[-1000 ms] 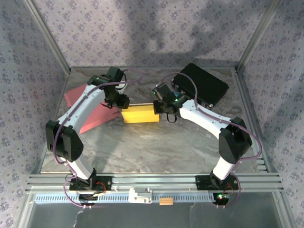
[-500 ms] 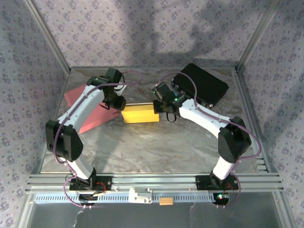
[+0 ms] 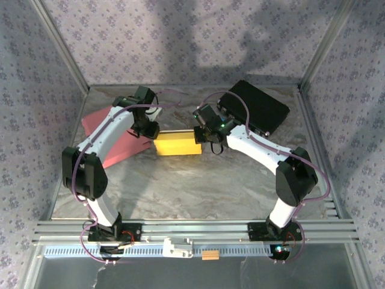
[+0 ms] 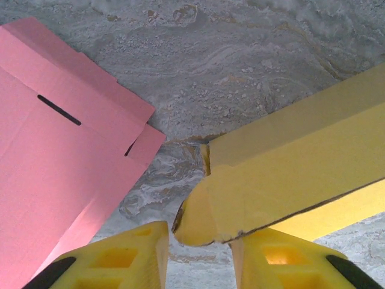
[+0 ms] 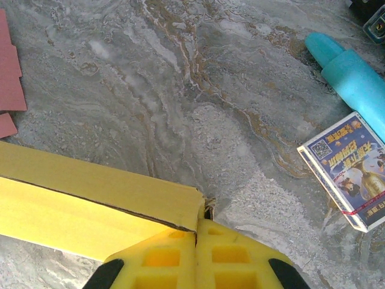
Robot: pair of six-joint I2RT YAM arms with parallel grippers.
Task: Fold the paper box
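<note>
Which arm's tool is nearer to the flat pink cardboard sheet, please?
Left. The left tool sits at the yellow box's left end, right beside the pink sheet; the right tool is at the box's opposite end, farther from it.

A robot test cell in a lab is indicated. A marbled tabletop [image 3: 198, 186] is enclosed by aluminium framing [image 3: 192, 227] and patterned fabric walls [image 3: 180, 42].

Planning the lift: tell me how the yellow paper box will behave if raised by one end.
Probably light: the yellow paper box looks like thin card. Likely floppy, since its end flap curls. Flat-sided, so unlikely to roll.
</note>
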